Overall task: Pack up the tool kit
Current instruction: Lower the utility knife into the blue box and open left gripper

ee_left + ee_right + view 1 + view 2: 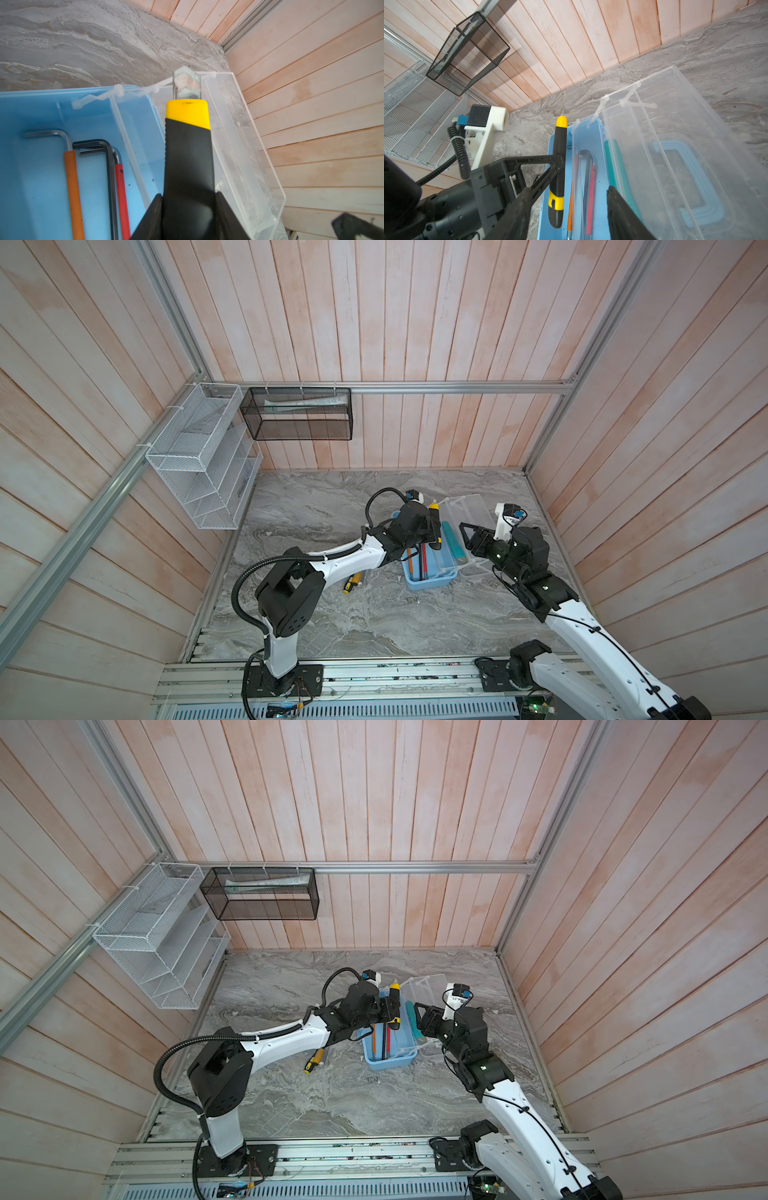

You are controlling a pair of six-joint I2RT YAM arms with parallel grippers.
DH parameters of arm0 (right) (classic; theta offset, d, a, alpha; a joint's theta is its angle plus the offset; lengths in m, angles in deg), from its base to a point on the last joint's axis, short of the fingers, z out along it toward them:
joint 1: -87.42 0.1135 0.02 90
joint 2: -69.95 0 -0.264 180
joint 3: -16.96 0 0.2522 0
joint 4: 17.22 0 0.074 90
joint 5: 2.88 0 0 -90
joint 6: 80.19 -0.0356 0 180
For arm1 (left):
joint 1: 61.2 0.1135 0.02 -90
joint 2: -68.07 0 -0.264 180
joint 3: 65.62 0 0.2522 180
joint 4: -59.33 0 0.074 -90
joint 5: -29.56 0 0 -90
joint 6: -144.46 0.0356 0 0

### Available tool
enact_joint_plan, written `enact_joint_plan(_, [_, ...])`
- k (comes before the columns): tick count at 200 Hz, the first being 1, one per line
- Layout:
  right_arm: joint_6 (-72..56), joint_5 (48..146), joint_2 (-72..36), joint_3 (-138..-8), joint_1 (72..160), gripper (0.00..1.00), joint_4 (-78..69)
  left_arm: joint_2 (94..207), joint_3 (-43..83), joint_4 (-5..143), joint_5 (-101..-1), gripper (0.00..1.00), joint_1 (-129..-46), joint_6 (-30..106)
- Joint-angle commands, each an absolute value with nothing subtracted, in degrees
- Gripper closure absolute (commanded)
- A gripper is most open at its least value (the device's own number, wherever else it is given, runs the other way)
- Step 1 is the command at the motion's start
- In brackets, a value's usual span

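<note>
Left arm [353,558] outstretched, jaws clamped and loaded; right arm [582,626] bent, jaws apart, empty.

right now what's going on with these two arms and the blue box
The left end effector is clamped on a yellow-and-black utility knife and holds it over the open tool kit, whose clear lid is swung back. Hex keys and a teal item lie inside the kit. The right end effector is open and empty beside the kit, near the lid. Another yellow-and-black tool lies on the table, not yet packed.
</note>
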State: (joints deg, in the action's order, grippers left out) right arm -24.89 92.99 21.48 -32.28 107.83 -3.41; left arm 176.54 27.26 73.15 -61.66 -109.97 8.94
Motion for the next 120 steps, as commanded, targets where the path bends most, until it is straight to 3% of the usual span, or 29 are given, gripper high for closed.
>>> enact_joint_plan(1, [-24.3, 93.3, 21.8, -31.2, 107.3, 0.43, -3.3, 178.8, 29.3, 70.2, -60.3, 0.61, -110.2, 5.3])
enact_joint_plan(76, [-24.7, 94.6, 21.6, -29.7, 106.4, 0.43, -4.7, 182.6, 29.9, 70.3, -59.0, 0.57, -110.4, 1.0])
enact_joint_plan(120, [-24.8, 94.7, 21.1, -29.3, 106.5, 0.43, -4.9, 183.7, 30.4, 71.1, -59.0, 0.43, -110.5, 1.0])
